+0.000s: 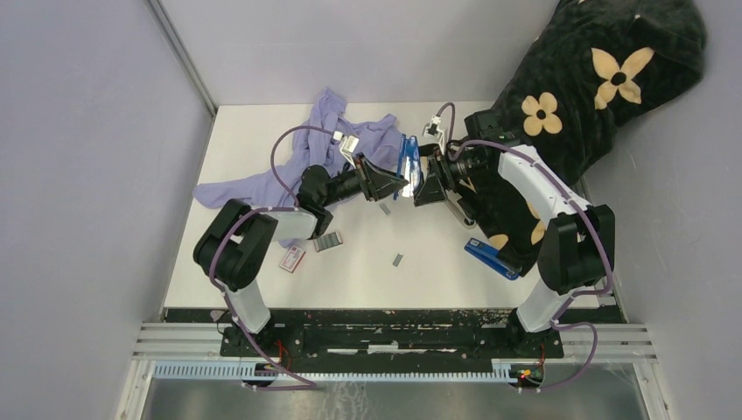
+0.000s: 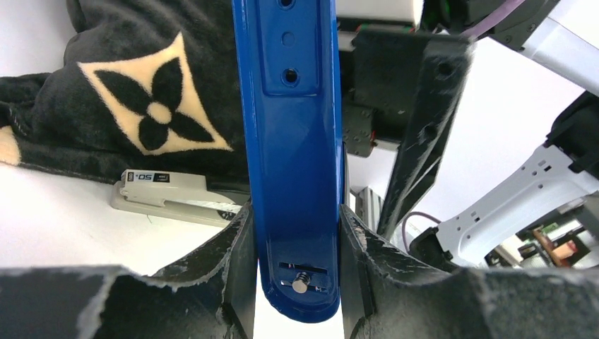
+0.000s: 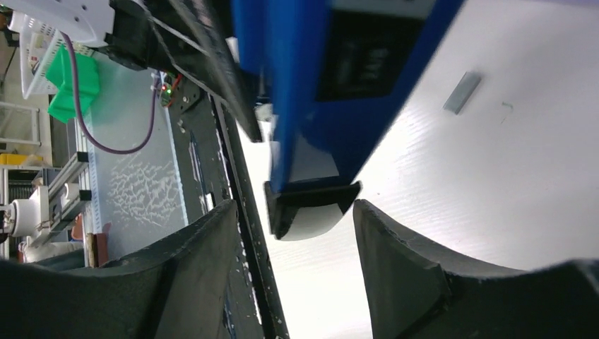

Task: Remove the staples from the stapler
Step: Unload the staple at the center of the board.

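Note:
A blue stapler point(image 1: 409, 156) hangs above the table's middle, between the two arms. My left gripper point(image 1: 391, 184) is shut on its base; in the left wrist view the blue base point(image 2: 289, 141) sits squeezed between my left gripper's point(image 2: 295, 212) two fingers. My right gripper point(image 1: 429, 185) faces it from the right and stands open. In the right wrist view the stapler's blue and black end point(image 3: 304, 141) hangs just beyond my right gripper point(image 3: 293, 212), touching neither finger. Loose staples lie on the table: one strip point(image 1: 398, 259), another point(image 1: 385, 208), a small stack point(image 1: 328, 241), and a strip point(image 3: 461, 92) in the right wrist view.
A purple cloth point(image 1: 332, 149) lies at the back left. A black flowered blanket point(image 1: 577, 96) covers the right side. A second blue stapler point(image 1: 492, 259) lies at its near edge, and a grey stapler point(image 2: 169, 194) rests against it. A red-and-white box point(image 1: 291, 257) sits front left.

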You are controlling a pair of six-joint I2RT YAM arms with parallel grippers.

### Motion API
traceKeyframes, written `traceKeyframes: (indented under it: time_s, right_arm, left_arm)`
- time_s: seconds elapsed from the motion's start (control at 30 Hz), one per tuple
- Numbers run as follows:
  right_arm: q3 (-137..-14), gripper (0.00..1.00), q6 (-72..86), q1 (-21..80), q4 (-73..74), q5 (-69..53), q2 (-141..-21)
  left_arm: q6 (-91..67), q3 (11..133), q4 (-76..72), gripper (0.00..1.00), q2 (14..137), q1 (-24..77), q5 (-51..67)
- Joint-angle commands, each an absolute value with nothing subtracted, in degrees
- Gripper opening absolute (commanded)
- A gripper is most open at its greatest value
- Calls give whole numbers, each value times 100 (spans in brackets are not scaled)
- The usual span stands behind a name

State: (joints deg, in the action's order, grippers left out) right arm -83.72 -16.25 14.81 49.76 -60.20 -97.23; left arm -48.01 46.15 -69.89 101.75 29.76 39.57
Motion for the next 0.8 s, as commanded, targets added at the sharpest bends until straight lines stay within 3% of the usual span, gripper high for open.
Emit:
traceKeyframes:
  time_s: [0.0, 0.2, 0.6, 0.67, 0.77]
  right_arm:
    - [-8003, 65, -1806, 1539, 4311, -5979, -9479]
    - [-7776, 57, -1636, 1547, 3765, -6353, -9413]
    - [-7937, 58, -1481, 1539, 3750, -6870, -9389]
    - [-7957, 53, -1510, 1538, 3751, -6866, -9389]
    - [-7945, 37, -1625, 1531, 3782, -6889, -9401]
  left_arm:
    - [-4131, 4951, -7265, 3, 9742, 2973, 4288]
    - [-4077, 4962, -7359, 3, 9728, 2986, 4489]
    - [-4019, 4873, -7467, 3, 9697, 2981, 4604]
    - [-4009, 4878, -7486, 3, 9704, 2984, 4634]
    - [-3884, 4878, -7424, 3, 9704, 2985, 4719]
